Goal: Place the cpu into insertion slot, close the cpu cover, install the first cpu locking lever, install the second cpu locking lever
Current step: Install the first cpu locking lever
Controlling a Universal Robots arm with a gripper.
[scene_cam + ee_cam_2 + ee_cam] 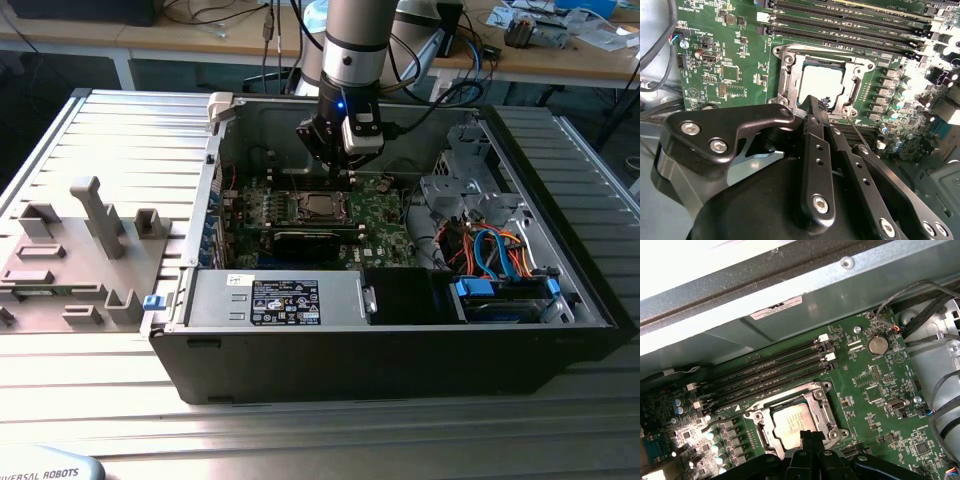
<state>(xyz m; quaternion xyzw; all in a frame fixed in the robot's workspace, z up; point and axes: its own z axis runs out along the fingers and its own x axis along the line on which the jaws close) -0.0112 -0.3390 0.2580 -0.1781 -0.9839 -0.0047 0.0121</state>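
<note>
The cpu [822,82] lies flat in the insertion slot [856,92] on the green board, its pale metal top showing. Around it lies the silvery cpu cover [790,75], flat over the socket, with the chip visible through its square opening. My gripper [821,103] hangs just at the socket's edge with its two black fingers [815,150] pressed together and shut. A thin lever rod [857,132] runs along the socket beside the fingertips. In the exterior view the gripper [340,172] is inside the open computer case, just behind the cpu [322,207]. The first wrist view shows the cpu [790,422], the cover [822,407] and the gripper [809,435].
Long black memory slots [770,372] run beside the socket. A power supply [280,300] sits at the case front, and a drive cage with blue cables [495,260] on the exterior view's right. Case walls [210,200] ring the board. A grey fixture [90,250] lies outside the case.
</note>
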